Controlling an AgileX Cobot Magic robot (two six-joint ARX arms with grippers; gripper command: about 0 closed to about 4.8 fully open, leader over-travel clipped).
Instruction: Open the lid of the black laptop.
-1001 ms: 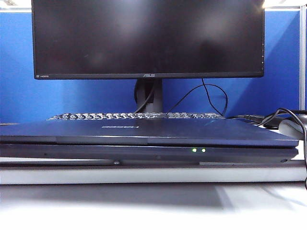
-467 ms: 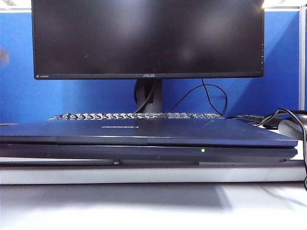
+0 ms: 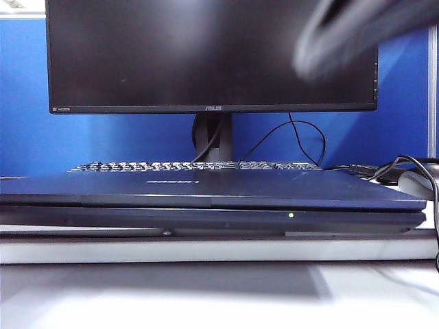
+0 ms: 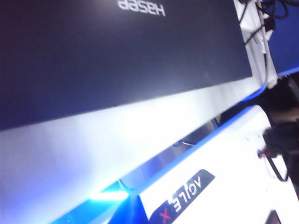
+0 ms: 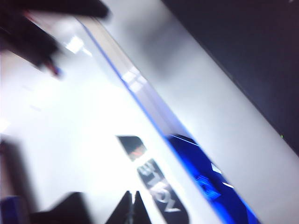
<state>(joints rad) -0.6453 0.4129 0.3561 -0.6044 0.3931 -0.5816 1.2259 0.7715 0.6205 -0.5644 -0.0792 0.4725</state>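
The lid (image 3: pixel 206 185) is lying shut on the black laptop (image 3: pixel 206 218), front edge reachable. The right gripper (image 3: pixel 357 31) (blurred) is hovering above; the left gripper is unseen; neither's opening is discernible.

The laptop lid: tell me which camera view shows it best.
The exterior view: the lid lies shut, full width, over the laptop. The left wrist view shows only its logo end; the right wrist view, a blurred dark corner. Neither gripper's jaws are visible.
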